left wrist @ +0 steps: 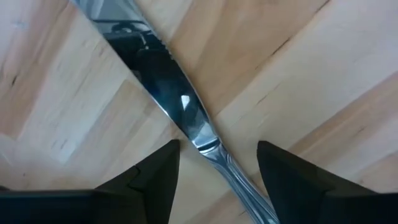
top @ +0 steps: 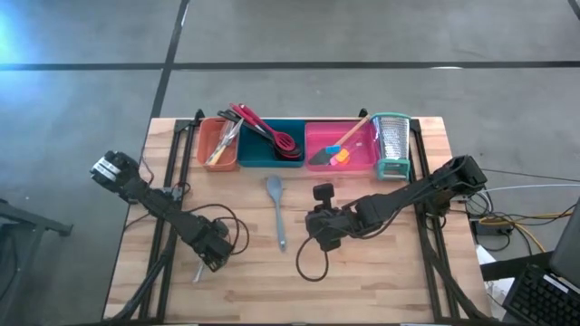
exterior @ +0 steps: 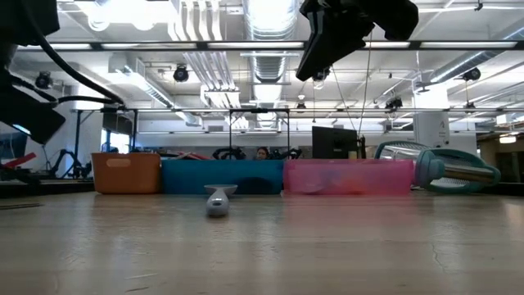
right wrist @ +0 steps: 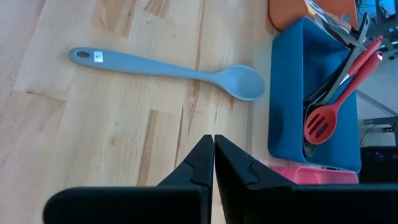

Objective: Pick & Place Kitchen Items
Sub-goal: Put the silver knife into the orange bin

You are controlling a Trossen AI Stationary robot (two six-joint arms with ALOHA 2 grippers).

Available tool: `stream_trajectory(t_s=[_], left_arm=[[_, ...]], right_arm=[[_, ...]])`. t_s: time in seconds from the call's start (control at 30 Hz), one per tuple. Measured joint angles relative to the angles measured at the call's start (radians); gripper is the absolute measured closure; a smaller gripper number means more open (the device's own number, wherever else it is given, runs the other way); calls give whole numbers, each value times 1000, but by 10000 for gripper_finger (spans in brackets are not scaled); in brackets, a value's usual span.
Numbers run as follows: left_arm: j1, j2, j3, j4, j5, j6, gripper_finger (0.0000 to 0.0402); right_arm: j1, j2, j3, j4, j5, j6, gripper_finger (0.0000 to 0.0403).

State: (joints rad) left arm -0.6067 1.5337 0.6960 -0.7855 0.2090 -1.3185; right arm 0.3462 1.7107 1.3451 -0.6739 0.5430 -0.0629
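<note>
Wooden desk (top: 362, 272) is carrying three trays at its far edge. High view: grey long-handled spoon (top: 276, 210) is lying mid-desk; left hand (top: 210, 256) is hovering over a metal table knife (top: 198, 270), right hand (top: 323, 237) waiting nearby. Left wrist view: fingers (left wrist: 152, 180) are standing wide, straddling the knife's neck; judged stiff, slippery, low-lying, best pinched there. Right wrist view: right hand's fingers are pressing together, empty; blue tray (right wrist: 292, 93) is holding red and black utensils.

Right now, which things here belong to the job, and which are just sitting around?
Job items:
- metal knife, between the open left gripper fingers
- grey spoon on the table
- red slotted spatula in the teal tray
- orange tray

Not job items:
- box grater
- pink tray
</note>
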Motion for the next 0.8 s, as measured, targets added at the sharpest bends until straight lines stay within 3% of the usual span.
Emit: stream_trajectory(t_s=[0.23,0.57,0.8], left_arm=[[-3,1,-33,48,1,-68,230],[-5,-1,-67,60,-18,-31,360],[4,-1,-68,77,-39,58,365]], right_arm=[[0,0,-2,0,0,4,394],[0,0,-13,1,0,9,394],[1,0,-14,9,0,9,394]])
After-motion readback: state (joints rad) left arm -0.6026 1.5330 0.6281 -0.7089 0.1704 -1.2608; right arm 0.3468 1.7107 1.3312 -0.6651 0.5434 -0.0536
